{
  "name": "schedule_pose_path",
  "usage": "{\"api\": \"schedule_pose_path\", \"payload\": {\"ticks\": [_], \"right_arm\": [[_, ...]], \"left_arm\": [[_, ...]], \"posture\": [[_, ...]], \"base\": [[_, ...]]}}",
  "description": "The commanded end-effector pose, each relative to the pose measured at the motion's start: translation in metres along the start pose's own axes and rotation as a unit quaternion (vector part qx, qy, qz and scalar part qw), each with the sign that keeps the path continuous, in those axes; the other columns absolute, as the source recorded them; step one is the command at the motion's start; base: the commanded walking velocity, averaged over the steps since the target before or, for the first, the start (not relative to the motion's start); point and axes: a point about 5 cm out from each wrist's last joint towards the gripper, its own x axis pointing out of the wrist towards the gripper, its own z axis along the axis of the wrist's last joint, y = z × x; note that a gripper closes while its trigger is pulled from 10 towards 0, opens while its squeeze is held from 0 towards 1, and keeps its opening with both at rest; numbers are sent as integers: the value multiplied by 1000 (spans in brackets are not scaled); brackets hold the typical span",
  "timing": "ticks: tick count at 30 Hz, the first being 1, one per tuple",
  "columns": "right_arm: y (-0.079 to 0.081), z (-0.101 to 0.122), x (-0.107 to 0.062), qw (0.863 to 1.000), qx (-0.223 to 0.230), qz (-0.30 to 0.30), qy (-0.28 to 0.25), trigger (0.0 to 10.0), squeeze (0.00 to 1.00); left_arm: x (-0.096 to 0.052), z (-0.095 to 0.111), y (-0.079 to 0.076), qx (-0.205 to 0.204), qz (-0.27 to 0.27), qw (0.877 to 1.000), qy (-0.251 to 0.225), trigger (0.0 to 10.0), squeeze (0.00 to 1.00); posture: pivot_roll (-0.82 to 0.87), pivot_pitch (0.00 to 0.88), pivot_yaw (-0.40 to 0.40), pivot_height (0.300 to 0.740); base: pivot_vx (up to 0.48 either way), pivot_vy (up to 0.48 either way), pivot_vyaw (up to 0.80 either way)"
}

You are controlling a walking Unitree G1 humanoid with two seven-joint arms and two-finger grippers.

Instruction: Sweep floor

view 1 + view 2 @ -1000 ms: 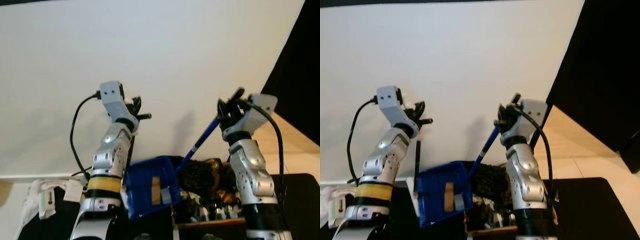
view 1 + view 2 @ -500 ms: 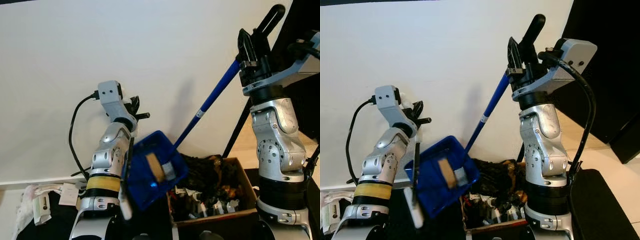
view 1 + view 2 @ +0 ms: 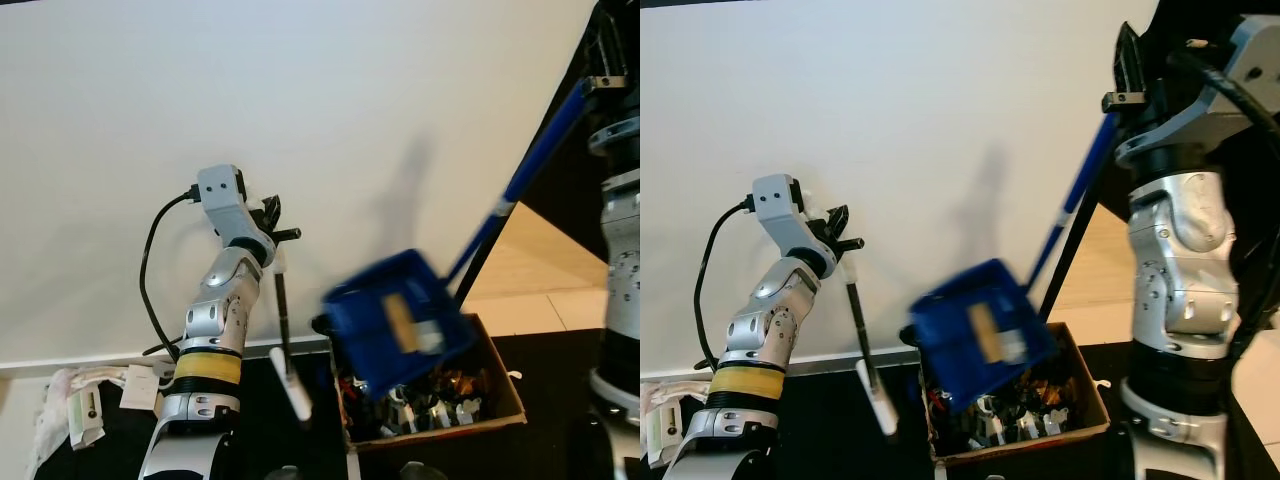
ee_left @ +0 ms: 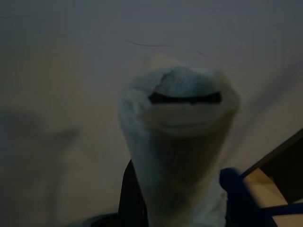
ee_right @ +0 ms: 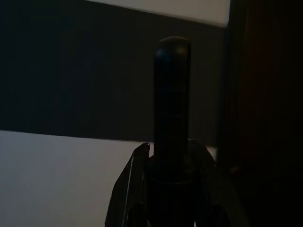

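Holding one blue dustpan (image 3: 980,340) over one box (image 3: 1080,415): right gripper (image 3: 1130,75)

**A:** Was there any writing, a brand or a number to read anywhere?

**B:** No. The blue dustpan (image 3: 398,322) hanging below the right gripper (image 3: 1127,75) carried a pale patch, but it was blurred and showed no letters. The white tags (image 3: 92,398) low beside the left arm were too small to make out.
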Motion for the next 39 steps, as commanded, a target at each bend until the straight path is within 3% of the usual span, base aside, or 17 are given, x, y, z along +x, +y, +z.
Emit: {"api": "schedule_pose_path", "payload": {"ticks": [1, 2, 4, 7, 12, 13, 16, 19, 23, 26, 33, 34, 36, 37, 38, 39], "right_arm": [[5, 17, 5, 998, -28, 9, -52, 10000, 0], [13, 19, 7, 995, -64, 23, -69, 10000, 0], [27, 18, 7, 992, -87, 52, -77, 10000, 0], [34, 16, 7, 990, -96, 67, -79, 10000, 0], [91, 1, 2, 967, -132, 194, -96, 10000, 0], [91, 1, 2, 967, -132, 194, -96, 10000, 0], [113, -10, -1, 956, -135, 238, -104, 10000, 0], [119, -13, -1, 952, -139, 250, -107, 10000, 0], [143, -22, -7, 929, -172, 299, -137, 10000, 0], [152, -25, -9, 922, -200, 294, -155, 10000, 0], [152, -32, -9, 928, -231, 254, -146, 10000, 0], [146, -34, -8, 939, -211, 238, -127, 10000, 0], [142, -35, -7, 946, -198, 229, -117, 10000, 0], [135, -37, -5, 959, -165, 211, -96, 10000, 0], [135, -37, -5, 959, -165, 211, -96, 10000, 0], [125, -40, -5, 973, -120, 184, -64, 10000, 0]], "left_arm": [[1, 0, -2, 3, -3, 1000, -4, 10000, 0], [1, -1, -3, 2, -4, 1000, -2, 10000, 0], [1, -2, -4, 2, -6, 1000, -1, 10000, 0], [1, -2, -4, 2, -6, 1000, -1, 10000, 0], [2, -4, -5, 0, -9, 1000, 2, 10000, 0], [2, -4, -5, 0, -9, 1000, 2, 10000, 0], [1, -6, -6, -2, -8, 1000, 2, 10000, 0], [1, -6, -6, -3, -7, 1000, 1, 10000, 0], [-3, -9, -6, -8, -2, 1000, -1, 10000, 0], [-5, -10, -6, -12, 1, 1000, -3, 10000, 0], [-5, -11, -6, -16, 2, 1000, -5, 10000, 0], [-5, -11, -6, -16, 1, 1000, -5, 10000, 0], [-5, -11, -7, -16, 0, 1000, -5, 10000, 0], [-5, -11, -7, -16, -1, 1000, -4, 10000, 0], [-5, -11, -7, -16, -1, 1000, -4, 10000, 0], [-5, -11, -7, -15, -2, 1000, -3, 10000, 0]], "posture": [[0, 0, 47, 740], [-2, 0, 48, 740], [0, 0, 49, 740], [0, 0, 50, 740], [0, 0, 48, 740], [0, 0, 48, 740], [10, 0, 31, 740], [12, 0, 29, 740], [26, 0, 3, 740], [31, 0, -5, 740], [27, 0, -9, 740], [27, 0, -9, 740], [22, 0, -5, 740], [22, 0, -5, 740], [22, 0, -5, 740], [15, 0, 2, 740]], "base": [[0, 0, 0], [0, 0, 0], [0, 0, 0], [0, 0, 0], [0, 0, 0], [0, 0, 0], [0, 0, 0], [0, 0, 0], [0, 0, 0], [0, 0, 0], [0, 0, 0], [0, 0, 0], [0, 0, 0], [0, 0, 0], [0, 0, 0], [0, 0, 0]]}}
